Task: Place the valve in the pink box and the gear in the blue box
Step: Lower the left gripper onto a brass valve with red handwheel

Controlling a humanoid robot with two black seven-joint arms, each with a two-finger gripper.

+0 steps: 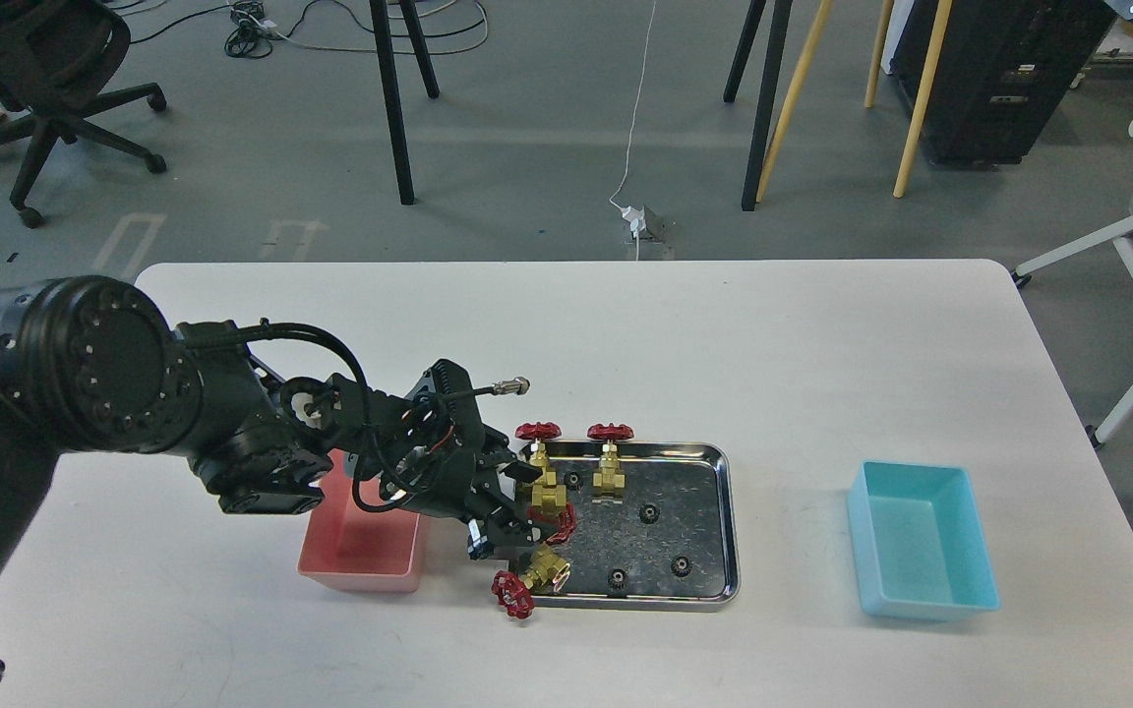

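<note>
**Left tool over the tray's left edge**

I count four valves and four visible gears around the steel tray. My left tool sits against one valve; its grip I cannot tell. Pink box just left, blue box well right on the counter

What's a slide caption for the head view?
Left gripper reaches among valves at the steel tray's left edge, between pink box and blue box.
</note>
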